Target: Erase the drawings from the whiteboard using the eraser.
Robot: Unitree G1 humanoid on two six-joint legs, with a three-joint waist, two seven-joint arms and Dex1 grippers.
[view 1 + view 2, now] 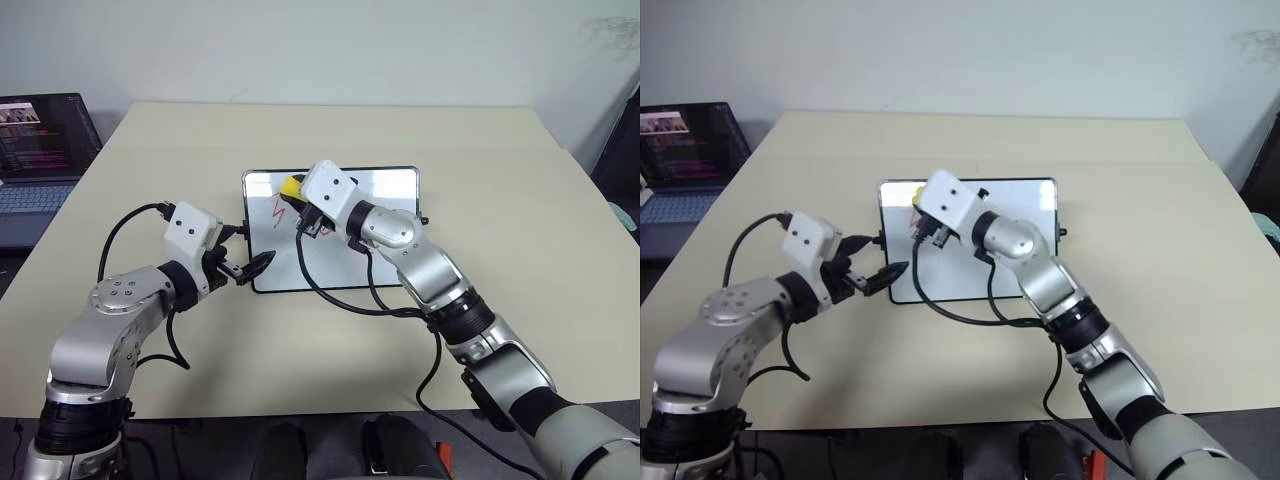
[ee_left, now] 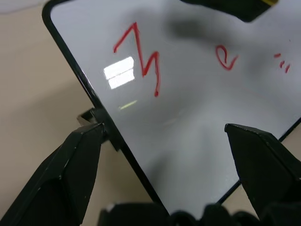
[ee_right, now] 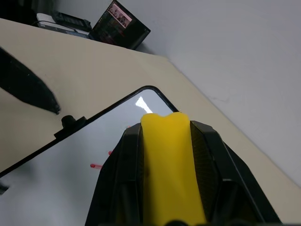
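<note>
The whiteboard (image 1: 385, 195) lies flat in the middle of the table. On it are the drawings in red: a zigzag (image 2: 146, 63), a looped "e" (image 2: 226, 57) and short dashes (image 2: 282, 63). My right gripper (image 1: 297, 200) is shut on the yellow eraser (image 3: 169, 160), which hangs over the board's far left part near the zigzag and casts a shadow on it. My left gripper (image 1: 250, 268) is open at the board's near left corner. Its two black fingers (image 2: 77, 162) stand on either side of the board's dark frame, beside a small side knob (image 2: 89, 117).
An open laptop (image 1: 40, 150) sits off the table's far left corner. Black cables (image 1: 340, 298) from my right arm loop over the board's near edge. The beige table (image 1: 520, 260) stretches wide to the right and behind the board.
</note>
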